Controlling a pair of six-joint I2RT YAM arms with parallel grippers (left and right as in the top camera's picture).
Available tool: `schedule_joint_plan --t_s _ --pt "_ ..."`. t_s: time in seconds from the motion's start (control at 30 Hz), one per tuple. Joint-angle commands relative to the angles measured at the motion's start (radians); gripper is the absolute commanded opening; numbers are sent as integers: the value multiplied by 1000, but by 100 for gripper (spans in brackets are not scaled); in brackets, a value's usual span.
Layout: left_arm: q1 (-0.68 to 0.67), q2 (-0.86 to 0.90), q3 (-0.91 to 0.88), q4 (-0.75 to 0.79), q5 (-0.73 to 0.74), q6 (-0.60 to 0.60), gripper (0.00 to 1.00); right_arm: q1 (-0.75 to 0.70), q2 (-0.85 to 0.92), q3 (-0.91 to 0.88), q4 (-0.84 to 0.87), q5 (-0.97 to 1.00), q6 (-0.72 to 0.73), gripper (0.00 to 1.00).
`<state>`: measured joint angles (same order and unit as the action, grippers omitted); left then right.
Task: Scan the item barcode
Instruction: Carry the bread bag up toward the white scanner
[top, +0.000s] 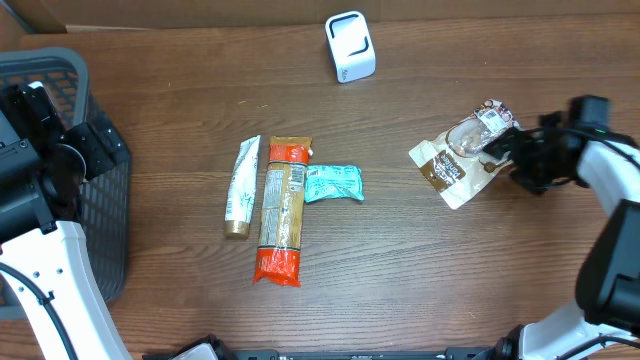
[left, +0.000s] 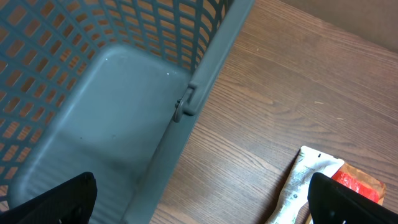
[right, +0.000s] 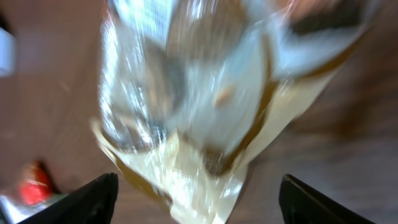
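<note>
A brown and white clear-windowed pouch (top: 462, 155) lies on the table at the right; in the right wrist view this pouch (right: 205, 93) is blurred and fills the frame. My right gripper (top: 505, 150) is at the pouch's right end. Its jaws (right: 199, 202) stand open, with the pouch's corner between the fingers and a gap on each side. The white scanner (top: 349, 46) stands at the back centre. My left gripper (left: 202, 202) is open and empty above the basket's edge at the far left.
A grey mesh basket (top: 60, 80) stands at the left edge, its rim (left: 205, 81) under my left wrist. In the table's middle lie a white tube (top: 241, 188), a red and tan packet (top: 282, 210) and a teal packet (top: 332, 184).
</note>
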<state>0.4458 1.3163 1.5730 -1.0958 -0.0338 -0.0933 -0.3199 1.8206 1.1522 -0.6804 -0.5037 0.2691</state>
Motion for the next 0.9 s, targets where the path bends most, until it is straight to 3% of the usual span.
schedule_joint_plan --t_s 0.0,0.1,0.4,0.6,0.67,0.8,0.87 --pt "3 4 -4 0 8 27 100 -60 -4 -54 59 -177 -43 89" --pt "3 4 -4 0 8 27 100 -69 6 -118 155 -224 -40 93" --pt "3 4 -4 0 8 27 100 -9 108 -187 381 -268 42 91" --pt "3 4 -4 0 8 27 99 122 230 -187 645 -221 265 88" --pt "3 4 -4 0 8 27 100 161 262 -187 700 -161 344 81" --pt "3 4 -4 0 8 27 100 203 278 -187 756 -96 389 45" --pt "3 4 -4 0 8 27 99 208 278 -187 774 -109 381 34"
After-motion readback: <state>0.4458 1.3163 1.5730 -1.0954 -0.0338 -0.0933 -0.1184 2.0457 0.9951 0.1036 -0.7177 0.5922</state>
